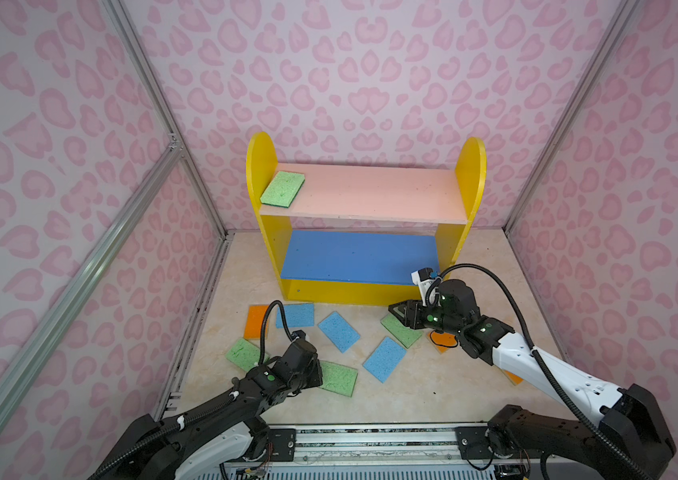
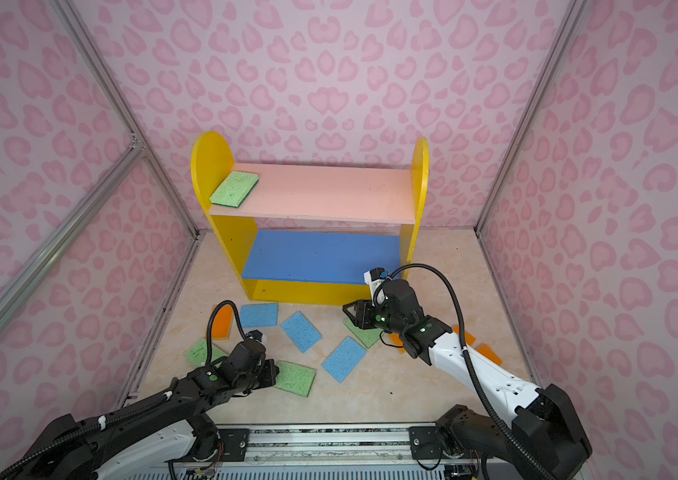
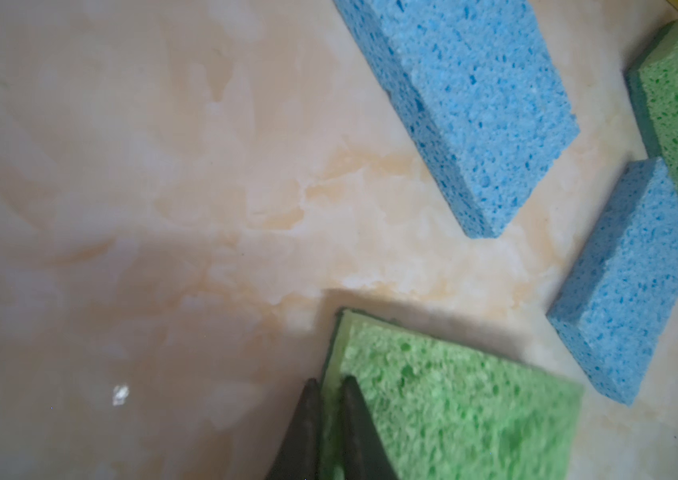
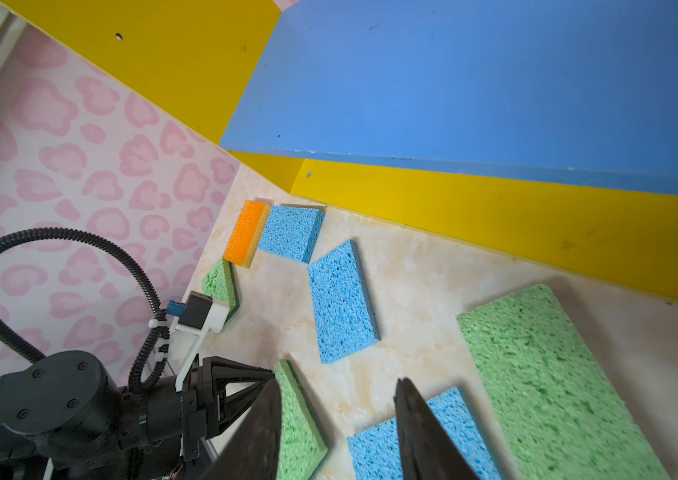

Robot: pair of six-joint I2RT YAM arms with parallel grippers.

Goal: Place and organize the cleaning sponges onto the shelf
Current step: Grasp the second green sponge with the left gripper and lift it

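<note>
Left wrist view has the left end effector (image 3: pixel 330 380) pinched narrow on the edge of a light green sponge (image 3: pixel 453 407) close to one corner, with foam squeezed between the two dark fingers. Whether that sponge is lifted clear of the surface (image 3: pixel 162 208) I cannot tell. In both top views it sits low in the frame, left of centre, at the tip of the left arm. The right end effector (image 4: pixel 337 382) stands half open and holds nothing, poised over a second green sponge (image 1: pixel 401 330) right of centre, just in front of the yellow base of the shelf (image 1: pixel 261 166). A third green sponge (image 1: pixel 282 189) lies at the left end of the pink board (image 1: pixel 370 191), and the blue board (image 1: pixel 358 255) is bare. Three blue sponges (image 1: pixel 338 331) and several orange sponges (image 1: pixel 256 322), some partly hidden under the right arm, are scattered across the surface in front. These sponges look light, soft and springy, with a rough porous skin that should not slip. A pinch at the rim is likely to crush the foam and let the slab droop or pivot. A deeper bite across a short side would probably carry it flatter to the board.
</note>
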